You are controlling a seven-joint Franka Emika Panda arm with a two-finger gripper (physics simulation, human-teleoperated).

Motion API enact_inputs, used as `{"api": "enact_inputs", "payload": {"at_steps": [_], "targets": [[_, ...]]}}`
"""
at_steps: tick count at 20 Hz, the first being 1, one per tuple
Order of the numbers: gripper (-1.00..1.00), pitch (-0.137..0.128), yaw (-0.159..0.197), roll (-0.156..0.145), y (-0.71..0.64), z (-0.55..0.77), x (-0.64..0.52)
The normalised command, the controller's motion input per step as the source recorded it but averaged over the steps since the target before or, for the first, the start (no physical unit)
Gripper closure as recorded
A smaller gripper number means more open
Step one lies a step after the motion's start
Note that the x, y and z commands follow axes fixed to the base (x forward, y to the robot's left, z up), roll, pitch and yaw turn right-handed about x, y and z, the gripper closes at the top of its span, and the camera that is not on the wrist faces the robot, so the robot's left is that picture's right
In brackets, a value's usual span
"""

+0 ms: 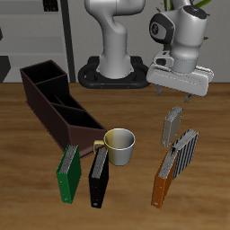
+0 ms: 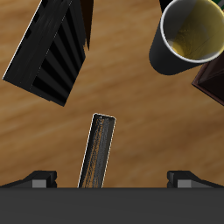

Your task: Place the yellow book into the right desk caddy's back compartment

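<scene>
No text, label or number can be read on anything.

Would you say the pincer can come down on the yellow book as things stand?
Probably yes: the open pincer hangs above the upright yellow book, and nothing lies between them; the striped book stands close by.

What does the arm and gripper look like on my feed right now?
The arm is glossy white with rounded segments and dark joint rings, on a black base plate. The gripper has a light grey boxy body; its fingers show dark grey. No cables are visible.
</scene>
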Motion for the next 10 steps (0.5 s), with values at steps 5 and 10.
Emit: {"api": "enact_inputs", "payload": {"at_steps": [5, 10], "targets": [[-1.0, 0.007, -0.019, -0.014, 0.05, -0.15, 0.12], [-1.0, -0.002, 0.016, 0.02, 0.06, -0.18, 0.12]]}}
